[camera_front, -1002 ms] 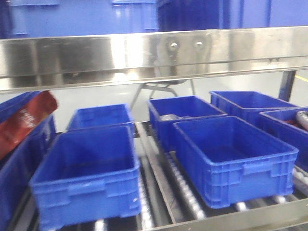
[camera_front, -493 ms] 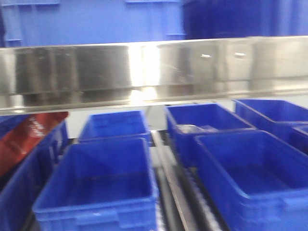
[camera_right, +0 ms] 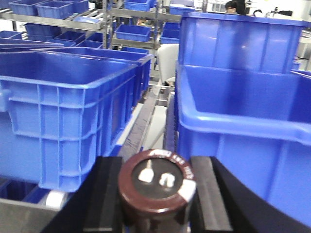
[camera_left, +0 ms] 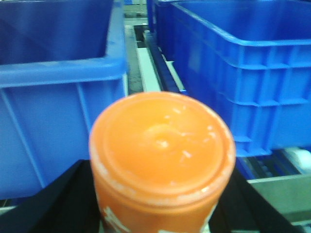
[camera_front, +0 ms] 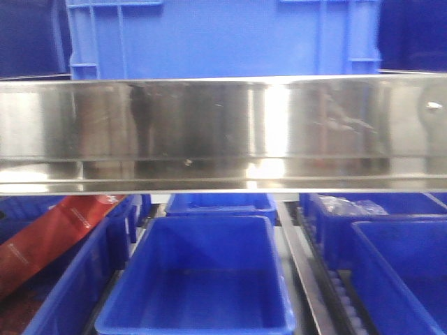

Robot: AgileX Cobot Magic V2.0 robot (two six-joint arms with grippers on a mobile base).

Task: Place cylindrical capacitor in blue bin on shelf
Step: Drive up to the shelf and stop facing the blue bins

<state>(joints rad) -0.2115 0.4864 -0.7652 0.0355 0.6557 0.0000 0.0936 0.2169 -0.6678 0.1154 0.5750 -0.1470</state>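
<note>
- Maroon and stubby, the cylindrical capacitor [camera_right: 155,180] sits clamped between the fingers of my right gripper [camera_right: 158,196], terminals up, near the front edge of the shelf [camera_front: 223,132].
- The pick-up looks done, but the drop is not: the capacitor is outside every bin, with one blue bin [camera_right: 243,131] ahead on its right and a second bin [camera_right: 63,97] on its left.
- My left gripper [camera_left: 160,206] grips an orange-lidded jar [camera_left: 163,145], which is no part of this job.
- What is left, I judge: carry it over a rim, lower, let go.
</note>
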